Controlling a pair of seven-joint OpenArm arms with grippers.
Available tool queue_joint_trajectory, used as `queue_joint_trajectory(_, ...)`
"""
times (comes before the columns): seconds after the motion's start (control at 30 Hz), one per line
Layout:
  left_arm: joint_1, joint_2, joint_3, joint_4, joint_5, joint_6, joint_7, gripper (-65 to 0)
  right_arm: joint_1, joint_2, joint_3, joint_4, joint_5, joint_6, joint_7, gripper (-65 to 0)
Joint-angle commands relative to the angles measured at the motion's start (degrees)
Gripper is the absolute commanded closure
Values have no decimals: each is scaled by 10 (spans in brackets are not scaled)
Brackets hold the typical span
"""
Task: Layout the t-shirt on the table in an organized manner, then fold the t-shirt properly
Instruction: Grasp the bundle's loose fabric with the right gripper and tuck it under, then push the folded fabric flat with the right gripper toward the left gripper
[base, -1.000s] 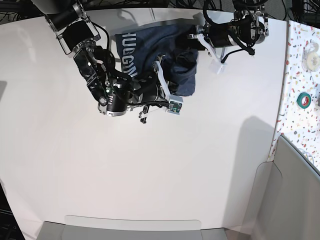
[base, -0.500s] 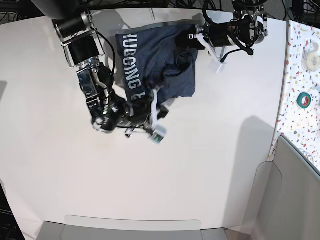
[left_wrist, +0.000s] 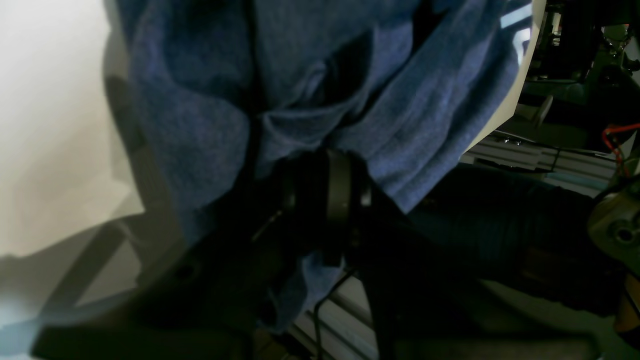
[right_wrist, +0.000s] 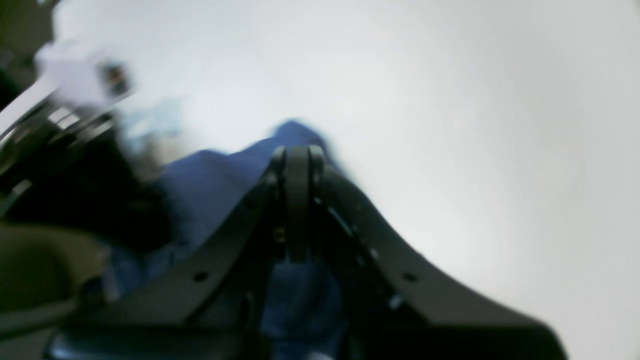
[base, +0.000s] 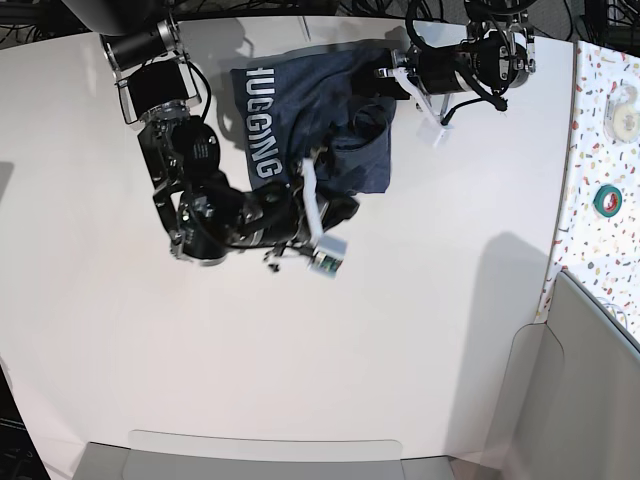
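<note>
Right wrist view is motion-blurred — t-shirt (right_wrist: 220, 175) reads only as a soft blue mass, its edge indistinct. Left wrist view: lower half is dark, left gripper (left_wrist: 325, 200) fingertips buried in folds, contact can't be resolved. Base view: white lettering (base: 264, 135) is cut short by the right arm, and the right gripper (base: 335, 205) covers the shirt's lower hem.

Base cam is looking straight down from overhead, taking in the whole wide matte white table (base: 300, 350) and both arms. Left wrist cam is sitting very close, facing along its black gripper (left_wrist: 325, 200) into the crumpled dark navy-blue heathered cotton t-shirt (left_wrist: 200, 100). Right wrist cam is looking along its own black gripper (right_wrist: 297, 160), blurred. All three are sharing shirt and tabletop.
</note>
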Motion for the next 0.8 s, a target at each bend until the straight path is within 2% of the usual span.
queue_joint_trajectory(0.0,0,-4,-1,7,-8,-2,3,-58,10,11,-10,10,20,3,10,0)
queue_joint_trajectory(0.1,0,-12,-1,6,-8,-1,3,-58,6,28,-46,12,57,3,10,0)
queue_joint_trajectory(0.3,-2,-14,-1,-17,-8,-1,3,-58,-8,47,-118,26,66,3,10,0)
queue_joint_trajectory(0.5,-16,-14,-1,-21,-8,-1,3,-58,-43,53,-119,90,66,3,10,0)
queue_joint_trajectory(0.77,-24,-22,-1,-22,-7,-1,3,-58,-55,85,-120,119,62,3,10,0)
